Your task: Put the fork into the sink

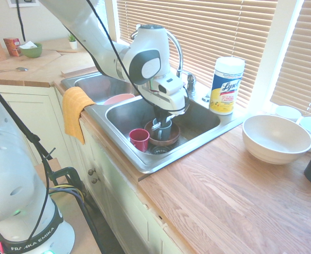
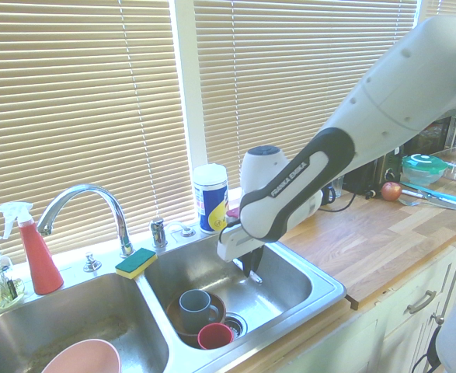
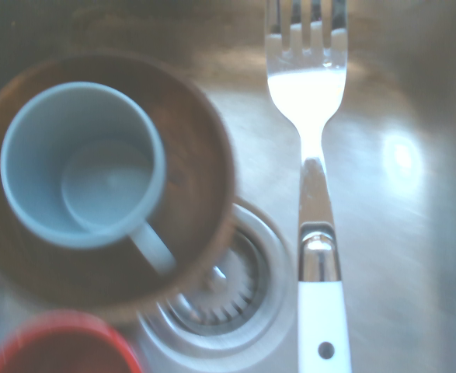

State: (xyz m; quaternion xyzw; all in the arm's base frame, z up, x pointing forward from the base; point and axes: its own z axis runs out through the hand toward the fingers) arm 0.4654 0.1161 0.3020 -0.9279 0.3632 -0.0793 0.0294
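The fork [image 3: 321,194], with a white handle and silver tines, rises from the bottom edge of the wrist view and hangs over the steel floor of the sink [image 3: 414,233]. In the second exterior view my gripper [image 2: 252,270] is shut on the fork [image 2: 256,277], tines pointing down inside the right basin of the sink [image 2: 321,291]. From the other side, my gripper [image 1: 160,124] hangs low in the near basin of the sink [image 1: 144,164], just above the dishes there.
A grey-blue cup [image 3: 80,163] stands in a brown bowl [image 3: 204,155] beside the drain [image 3: 228,303], with a red cup [image 1: 140,139] next to them. The other basin holds a pink bowl [image 2: 81,359]. A faucet [image 2: 84,198], sponge [image 2: 136,263], Lysol can [image 1: 227,84] and white bowl [image 1: 276,138] surround the sink.
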